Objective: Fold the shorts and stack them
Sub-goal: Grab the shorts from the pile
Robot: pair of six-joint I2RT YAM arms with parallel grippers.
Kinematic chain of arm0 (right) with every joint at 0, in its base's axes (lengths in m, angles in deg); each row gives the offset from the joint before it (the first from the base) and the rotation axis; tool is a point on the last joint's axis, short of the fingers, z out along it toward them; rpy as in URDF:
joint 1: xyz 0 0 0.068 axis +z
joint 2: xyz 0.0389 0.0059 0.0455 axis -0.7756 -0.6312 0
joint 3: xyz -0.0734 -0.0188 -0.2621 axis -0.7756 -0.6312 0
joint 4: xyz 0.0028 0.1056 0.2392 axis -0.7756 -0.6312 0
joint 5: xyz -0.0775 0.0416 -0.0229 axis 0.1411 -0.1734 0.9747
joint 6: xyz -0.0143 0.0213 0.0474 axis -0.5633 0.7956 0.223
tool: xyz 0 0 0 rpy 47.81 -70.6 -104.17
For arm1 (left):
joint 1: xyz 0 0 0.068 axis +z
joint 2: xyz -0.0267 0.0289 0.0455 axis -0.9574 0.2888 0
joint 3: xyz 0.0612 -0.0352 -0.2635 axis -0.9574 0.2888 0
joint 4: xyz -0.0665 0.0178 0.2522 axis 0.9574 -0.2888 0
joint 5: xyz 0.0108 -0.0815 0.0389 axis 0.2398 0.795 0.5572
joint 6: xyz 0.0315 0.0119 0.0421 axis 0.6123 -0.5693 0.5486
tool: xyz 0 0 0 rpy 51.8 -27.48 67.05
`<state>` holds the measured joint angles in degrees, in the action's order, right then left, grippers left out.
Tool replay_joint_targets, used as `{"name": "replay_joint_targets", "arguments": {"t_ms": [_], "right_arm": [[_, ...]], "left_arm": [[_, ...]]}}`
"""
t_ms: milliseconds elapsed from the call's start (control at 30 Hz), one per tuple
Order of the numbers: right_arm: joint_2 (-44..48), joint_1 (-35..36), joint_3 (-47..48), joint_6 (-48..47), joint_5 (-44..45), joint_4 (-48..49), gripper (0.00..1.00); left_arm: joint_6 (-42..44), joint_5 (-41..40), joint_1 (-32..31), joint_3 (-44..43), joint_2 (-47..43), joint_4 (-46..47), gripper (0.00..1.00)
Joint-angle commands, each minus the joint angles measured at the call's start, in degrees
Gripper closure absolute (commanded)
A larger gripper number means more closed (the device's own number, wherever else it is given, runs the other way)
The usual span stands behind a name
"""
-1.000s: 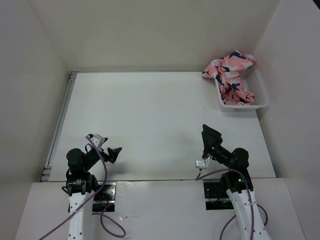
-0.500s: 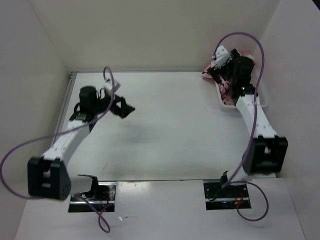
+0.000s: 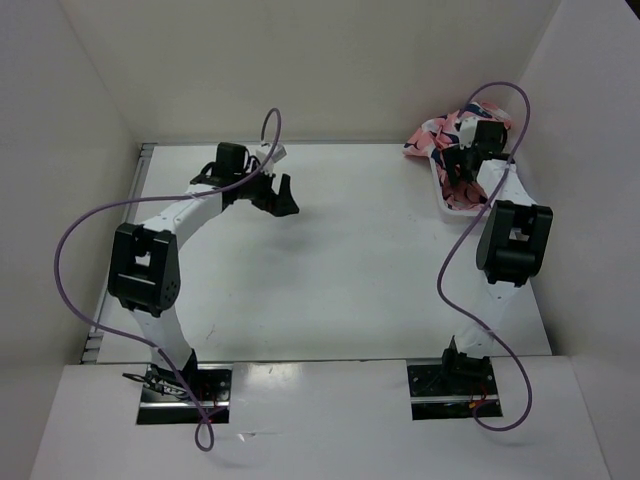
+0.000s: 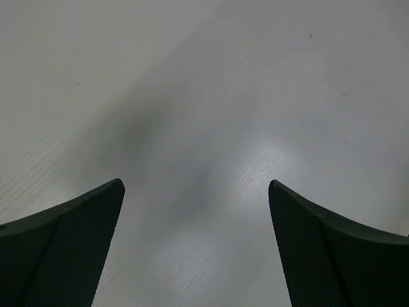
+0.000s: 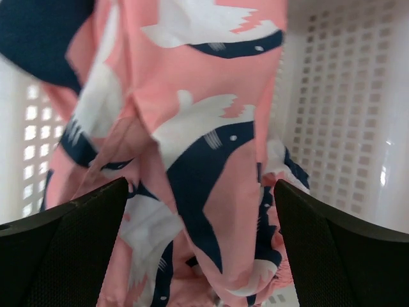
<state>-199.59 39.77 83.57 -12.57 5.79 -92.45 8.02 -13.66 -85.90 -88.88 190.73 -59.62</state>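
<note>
Shorts (image 5: 211, 83) sit heaped in the basket (image 5: 345, 96) before the spread right claw (image 5: 200, 184).

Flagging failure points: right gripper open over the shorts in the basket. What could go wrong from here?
1. The shorts lie bunched in the mesh basket; the open right gripper may pinch several layers and lift a tangle.
2. Fabric could snag the mesh and drag the basket along.
3. The left gripper, open over bare table, is too far to steady it.
</note>
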Motion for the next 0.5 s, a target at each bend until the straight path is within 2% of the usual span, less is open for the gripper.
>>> {"name": "replay_joint_targets", "arguments": {"t_ms": [0, 100, 200, 233, 300, 333, 367, 433, 467], "right_arm": [[1.28, 0.19, -0.67, 4.4, 7.87, 6.4, 0.0], [-1.25, 0.19, -0.67, 2.4, 8.76, 7.02, 0.0], [-2.75, 0.19, -1.98, 0.9, 10.69, 8.42, 0.0], [-3.46, -0.33, -1.99, 0.9, 10.7, 8.43, 0.05], [-3.46, -0.33, -1.47, 0.9, 10.7, 7.91, 0.22], [-3.46, -0.33, -0.77, 0.9, 9.57, 7.9, 0.38], [-3.46, -0.33, -0.76, 0.9, 9.56, 7.29, 0.45], [-3.46, 0.19, -0.76, 0.9, 9.03, 7.29, 0.53], [-3.46, 0.19, -0.76, 0.9, 8.51, 7.29, 0.53]], "left_arm": [[0.27, 2.27, -1.02, -3.43, 0.65, 2.46, 0.0], [0.27, 8.34, -1.81, -3.44, 0.65, 2.47, 0.0], [0.27, 9.05, -2.43, -3.44, 0.65, 2.47, 0.0], [0.27, 7.83, -2.43, -2.83, -0.05, 3.08, 0.0], [0.27, 3.44, -2.43, -2.13, -0.84, 4.22, 0.0], [0.27, 2.56, -2.43, -1.6, -1.63, 4.23, 0.0], [0.27, 2.03, -2.43, -1.59, -1.63, 4.23, 0.0], [0.27, 2.02, -2.43, -0.28, -3.21, 4.23, 0.0], [0.27, 2.02, -2.43, 0.33, -3.22, 4.23, 0.0]]}}
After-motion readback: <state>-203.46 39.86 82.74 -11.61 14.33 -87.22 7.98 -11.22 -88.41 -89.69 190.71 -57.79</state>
